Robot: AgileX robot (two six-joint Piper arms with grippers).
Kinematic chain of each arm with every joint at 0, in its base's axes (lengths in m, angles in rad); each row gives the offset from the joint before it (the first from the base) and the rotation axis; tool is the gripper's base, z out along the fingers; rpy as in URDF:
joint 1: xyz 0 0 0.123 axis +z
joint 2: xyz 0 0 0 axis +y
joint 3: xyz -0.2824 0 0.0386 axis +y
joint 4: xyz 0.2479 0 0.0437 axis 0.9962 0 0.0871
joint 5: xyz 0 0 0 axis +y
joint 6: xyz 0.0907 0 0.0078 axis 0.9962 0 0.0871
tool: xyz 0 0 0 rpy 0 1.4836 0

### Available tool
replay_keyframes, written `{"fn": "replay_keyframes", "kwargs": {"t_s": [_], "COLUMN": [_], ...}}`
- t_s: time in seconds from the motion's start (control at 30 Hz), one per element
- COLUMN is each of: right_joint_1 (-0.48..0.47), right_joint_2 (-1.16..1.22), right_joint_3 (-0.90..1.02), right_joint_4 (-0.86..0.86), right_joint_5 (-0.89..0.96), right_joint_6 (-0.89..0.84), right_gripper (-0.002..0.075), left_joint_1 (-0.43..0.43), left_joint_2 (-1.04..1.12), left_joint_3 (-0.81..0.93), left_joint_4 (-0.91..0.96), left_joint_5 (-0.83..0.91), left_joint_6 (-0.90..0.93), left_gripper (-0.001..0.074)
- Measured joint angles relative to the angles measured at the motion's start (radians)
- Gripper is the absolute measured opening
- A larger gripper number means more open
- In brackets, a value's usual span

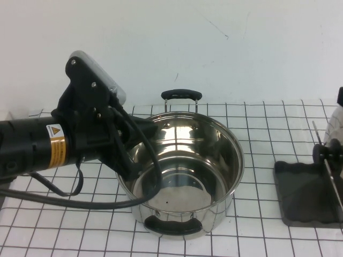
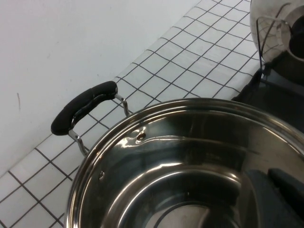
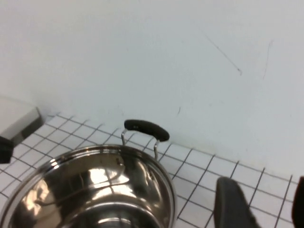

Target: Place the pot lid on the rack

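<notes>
The left arm carries a yellow warning label [image 1: 56,145] with a triangle symbol; its text is too small to read. The left gripper [image 1: 140,160] reaches over the rim into the open steel pot [image 1: 209,160], and whether its fingers are wide or narrow cannot be told. The pot is deep, mirror-polished, with black loop handles. The counter [image 1: 257,123] is white with a dark grid. The rack [image 1: 303,195], a dark grey tray with thin wire bars, sits right of the pot, apart from it. The pot lid [image 2: 278,28], domed and shiny, stands at the rack. The right gripper [image 3: 259,204] hovers near the pot, fingers set apart, holding nothing.
</notes>
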Motion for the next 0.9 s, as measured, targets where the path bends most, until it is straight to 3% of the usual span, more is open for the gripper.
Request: {"fn": "replay_keyframes", "kwargs": {"t_s": [0.3,0.63,0.9], "right_joint_1": [0.0,0.0,0.0], "right_joint_2": [-0.234,-0.528,-0.674], "right_joint_3": [0.0,0.187,0.341], "right_joint_4": [-0.034,-0.042,-0.044], "right_joint_5": [0.017,0.041,0.049], "right_joint_6": [-0.002,-0.002,-0.023], "right_gripper": [0.0266,0.0031,0.0], "left_joint_1": [0.0,0.0,0.0], "left_joint_2": [-0.119,-0.607,-0.996], "left_joint_3": [0.113,0.51,0.706], "left_joint_4": [0.002,-0.014,-0.018], "left_joint_5": [0.146,0.407,0.425], "left_joint_6": [-0.064,-0.248,-0.287], "left_gripper": [-0.0001,-0.0001,-0.0001]}}
